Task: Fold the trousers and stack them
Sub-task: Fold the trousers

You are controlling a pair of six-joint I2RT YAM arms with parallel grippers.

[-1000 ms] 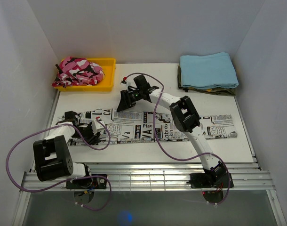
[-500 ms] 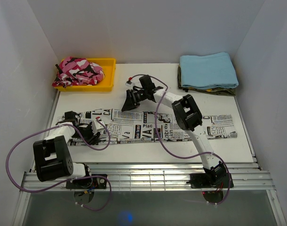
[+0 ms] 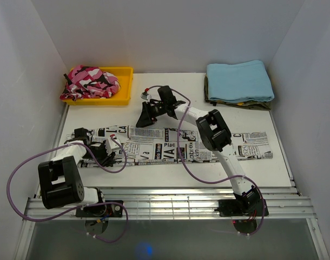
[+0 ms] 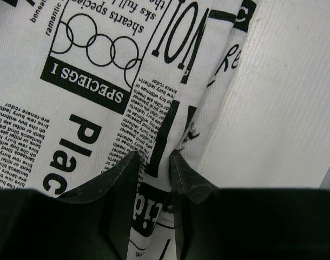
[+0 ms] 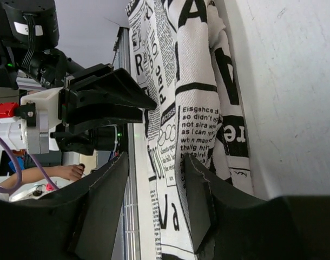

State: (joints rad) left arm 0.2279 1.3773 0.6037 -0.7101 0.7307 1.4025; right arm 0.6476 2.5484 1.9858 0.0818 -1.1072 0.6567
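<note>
Trousers (image 3: 154, 147) lie flat in one long narrow band running left to right across the middle of the white surface (image 3: 177, 91). They are white cloth printed with black newspaper text.

Left arm: the base (image 3: 59, 181) stands at the near left corner, beside the metal rails (image 3: 170, 201) along the near edge. The left gripper (image 3: 104, 149) rests low at the left end of the band. In the left wrist view, the left gripper (image 4: 154, 157) has its jaws drawn close together on a thin raised fold of the printed cloth near the cloth's edge, with bare surface just beside it.

Right arm: the arm reaches from the near right corner over the band, and the right gripper (image 3: 144, 118) sits at the far edge, left of centre. In the right wrist view, the right gripper (image 5: 157, 157) hovers part open above the far edge. Neither finger (image 5: 200, 206) touches the cloth. A gap shows between the cloth and both fingers, so the cloth is not clamped.

A purple cable (image 3: 24, 173) loops from each arm.

Far left: a yellow tray (image 3: 126, 76) holds a crumpled pink camouflage garment (image 3: 89, 81). Far right: a folded light blue cloth (image 3: 239, 80) lies on top of a darker folded cloth (image 3: 235, 102). Both are well apart from the trousers.
</note>
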